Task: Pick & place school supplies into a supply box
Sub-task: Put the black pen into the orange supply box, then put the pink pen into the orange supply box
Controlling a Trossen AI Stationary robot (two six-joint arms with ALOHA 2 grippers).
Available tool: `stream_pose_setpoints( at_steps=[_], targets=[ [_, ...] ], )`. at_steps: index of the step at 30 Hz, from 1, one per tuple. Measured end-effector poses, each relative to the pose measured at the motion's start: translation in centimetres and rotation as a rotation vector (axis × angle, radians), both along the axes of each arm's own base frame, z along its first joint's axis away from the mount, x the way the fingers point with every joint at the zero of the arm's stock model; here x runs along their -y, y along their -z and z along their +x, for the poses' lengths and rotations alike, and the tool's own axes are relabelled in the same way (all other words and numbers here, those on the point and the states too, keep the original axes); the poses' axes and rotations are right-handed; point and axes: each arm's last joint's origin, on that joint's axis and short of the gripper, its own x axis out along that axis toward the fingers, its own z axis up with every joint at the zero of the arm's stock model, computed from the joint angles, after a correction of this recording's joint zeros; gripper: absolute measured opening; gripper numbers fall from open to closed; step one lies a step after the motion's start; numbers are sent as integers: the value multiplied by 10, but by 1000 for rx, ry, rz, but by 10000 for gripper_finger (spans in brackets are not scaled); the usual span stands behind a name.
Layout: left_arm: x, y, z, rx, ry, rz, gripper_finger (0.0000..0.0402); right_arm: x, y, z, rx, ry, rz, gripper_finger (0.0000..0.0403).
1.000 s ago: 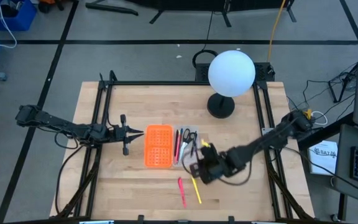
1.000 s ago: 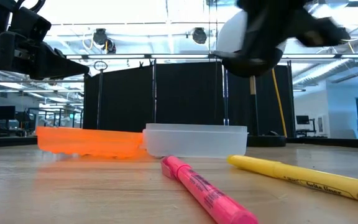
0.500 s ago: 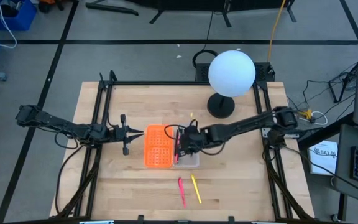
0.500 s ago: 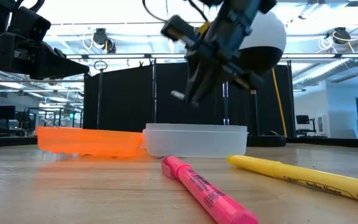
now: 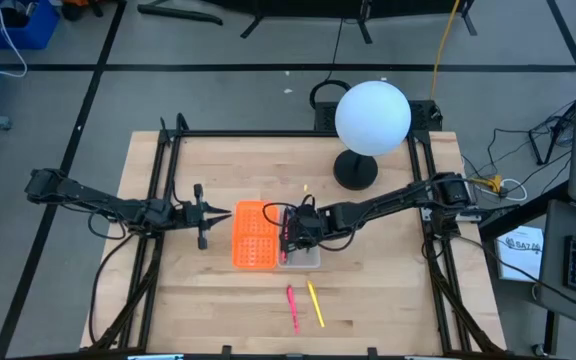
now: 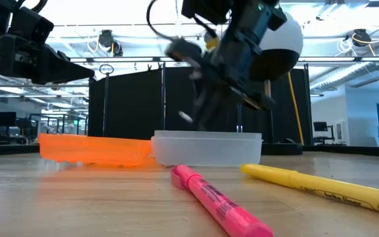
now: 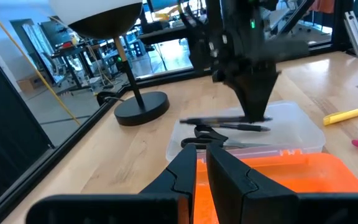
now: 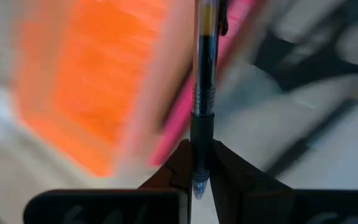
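My right gripper point(image 5: 290, 232) hovers over the supply box point(image 6: 206, 149), a clear tray joined to an orange panel point(image 5: 255, 236), and is shut on a dark pen point(image 8: 202, 81). The left wrist view shows black-handled scissors point(image 7: 207, 131) and another dark pen point(image 7: 244, 127) lying in the tray. A pink marker point(image 5: 292, 306) and a yellow marker point(image 5: 315, 303) lie flat on the table nearer the near edge. My left gripper point(image 5: 223, 212) waits, slightly open, just left of the orange panel. My right gripper pinches the dark pen between its two fingers point(image 8: 180, 167) at the black grip section point(image 8: 201, 134) near the writing tip. The fingers come from above, slanting down, and lie across the pen. The pen is lifted clear above the tray, its long end sticking out point(image 6: 185, 117).
A lamp with a white globe point(image 5: 373, 117) and a black round base point(image 5: 355, 172) stands on the table's far right part. Black frame rails point(image 5: 163, 160) run along the table's left and right sides. Bare wood lies toward the near edge around the two markers.
My right gripper, carrying the dark pen, has moved from near the two markers toward the far-left, over the clear tray, and has since sunk a little toward it. The pen has come along, lifted clear. The pink and yellow markers have stayed where they were.
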Motion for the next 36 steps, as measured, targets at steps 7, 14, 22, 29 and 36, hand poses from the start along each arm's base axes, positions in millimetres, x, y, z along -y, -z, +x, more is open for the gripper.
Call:
stream_pose_setpoints(
  at_steps=[7, 14, 22, 29, 36],
  targets=[
    [0, 0, 0, -1, 1, 11, 47, 6, 21, -4, 36, 20, 62, 23],
    [0, 0, 0, -2, 2, 15, 47, 10, 33, -12, 8, 47, 94, 23],
    [0, 0, 0, -1, 2, 15, 47, 12, 36, -12, 16, 52, 98, 66],
    [0, 0, 0, -1, 2, 15, 47, 11, 36, -12, 12, 48, 125, 98],
    [0, 0, 0, -1, 3, 15, 47, 11, 18, -14, 70, 18, 120, 101]
  ],
)
